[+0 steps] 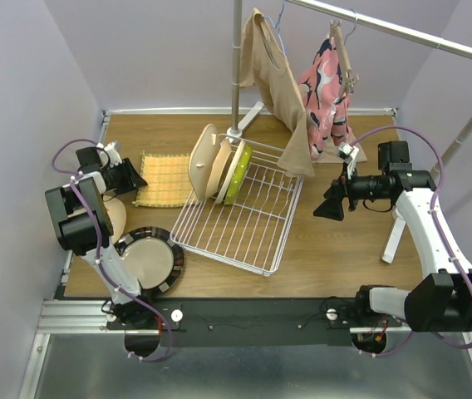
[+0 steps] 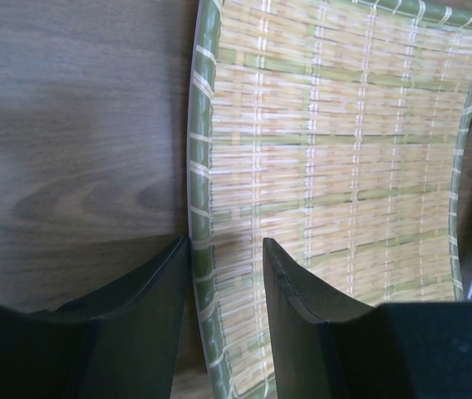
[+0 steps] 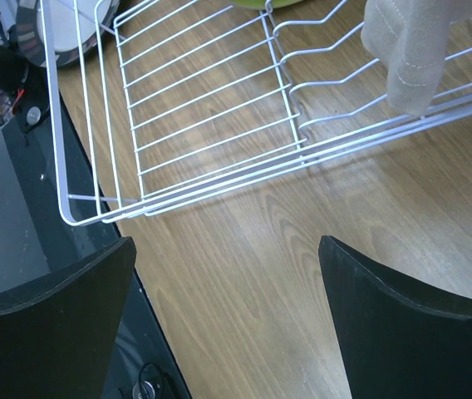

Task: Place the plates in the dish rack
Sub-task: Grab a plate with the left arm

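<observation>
Top view: white wire dish rack (image 1: 248, 229) sits mid-frame on the brown wooden table (image 1: 336, 249), angled. At its upper-left end, cream and tan plates (image 1: 205, 162) stand on edge in the prongs, with the lime green plate (image 1: 240, 172) just beside them on the right. The rest of the rack is bare wire.

Two plates are on the table, lower left. The dark-rimmed round plate (image 1: 149, 259) lies flat just left of the rack's near corner. A tan plate (image 1: 116, 221) lies above and left of it, mostly hidden behind the left arm.

The yellow woven square mat (image 1: 165, 179) with a green border lies left of the rack. The left gripper (image 1: 136, 178) is at its left edge. In the wrist view that gripper (image 2: 226, 249) has its fingers partway apart, a narrow gap, with the mat (image 2: 336, 166) border showing between them (contact can't be told); no plate is in it.

The right gripper (image 1: 326, 206) hangs right of the rack, centre-right of the frame. In its wrist view it (image 3: 228, 249) is spread wide, holding nothing, over bare wood just below the rack (image 3: 194, 108) corner.

At the top of the frame, a beige garment (image 1: 273, 75) and a pink patterned garment (image 1: 327, 91) hang from a metal clothes rail (image 1: 402, 33); the beige hem drapes over the rack's far right edge.
</observation>
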{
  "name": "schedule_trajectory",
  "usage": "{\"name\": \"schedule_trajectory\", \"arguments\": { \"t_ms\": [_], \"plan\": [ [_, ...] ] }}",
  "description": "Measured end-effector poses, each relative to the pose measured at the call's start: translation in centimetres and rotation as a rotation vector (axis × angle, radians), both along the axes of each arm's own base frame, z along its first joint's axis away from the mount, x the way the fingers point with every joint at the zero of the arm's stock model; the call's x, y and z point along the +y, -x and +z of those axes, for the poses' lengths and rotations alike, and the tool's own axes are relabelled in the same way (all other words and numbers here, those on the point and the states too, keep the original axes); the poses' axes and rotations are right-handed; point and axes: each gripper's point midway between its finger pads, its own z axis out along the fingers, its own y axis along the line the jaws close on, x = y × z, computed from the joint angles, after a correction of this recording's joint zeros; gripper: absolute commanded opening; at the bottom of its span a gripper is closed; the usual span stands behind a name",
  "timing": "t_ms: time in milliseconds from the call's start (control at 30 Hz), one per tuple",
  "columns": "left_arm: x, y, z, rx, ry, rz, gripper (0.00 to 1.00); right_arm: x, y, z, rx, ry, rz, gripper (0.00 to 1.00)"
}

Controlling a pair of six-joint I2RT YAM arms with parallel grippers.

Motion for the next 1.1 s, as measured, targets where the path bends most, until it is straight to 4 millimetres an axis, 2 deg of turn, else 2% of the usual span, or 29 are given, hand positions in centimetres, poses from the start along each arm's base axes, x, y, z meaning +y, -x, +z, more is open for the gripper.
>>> {"name": "schedule_trajectory", "arguments": {
  "t_ms": [367, 1100],
  "plan": [
    [-0.6, 2.9, -0.1, 0.04, 0.02, 0.034, 0.52, 0.1, 0.1, -0.3, 0.005, -0.01, 0.006, 1.0],
    [-0.4, 4.1, -0.4, 0.06, 0.035, 0.074, 0.49, 0.4, 0.3, -0.4, 0.002, -0.031, 0.014, 1.0]
  ]
}}
